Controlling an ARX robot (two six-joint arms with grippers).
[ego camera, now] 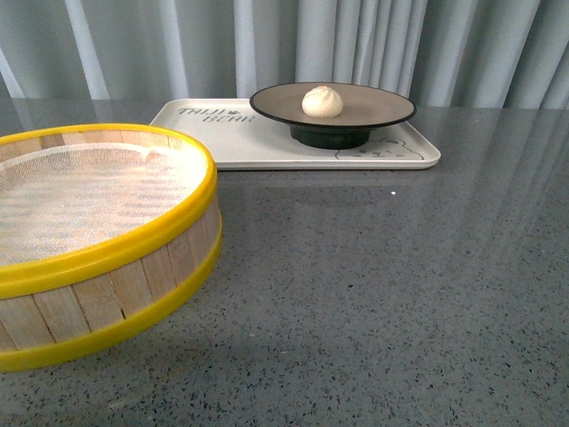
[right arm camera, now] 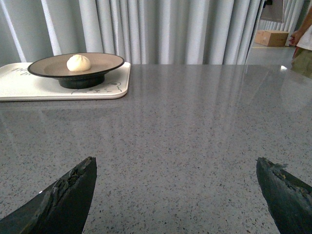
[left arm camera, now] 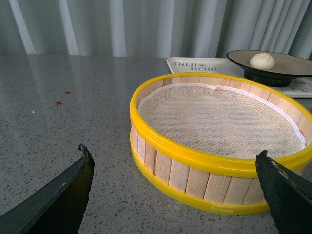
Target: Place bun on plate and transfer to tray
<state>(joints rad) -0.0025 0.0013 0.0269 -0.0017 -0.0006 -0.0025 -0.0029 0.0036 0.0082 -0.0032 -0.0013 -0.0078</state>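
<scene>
A glossy speckled grey stone tabletop [ego camera: 373, 294] carries a wood-slat steamer [ego camera: 98, 267] with shiny yellow rims and white mesh cloth lining [ego camera: 80, 196], beside a matte-brown, gloss-rimmed plate [ego camera: 382, 105].

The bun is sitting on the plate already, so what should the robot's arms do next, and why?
Probably nothing more than staying back with both grippers open. The bun rests on the plate, and the plate stands on the tray, so the job looks done. The left gripper and right gripper are open and empty, and the steamer holds no other bun.
</scene>
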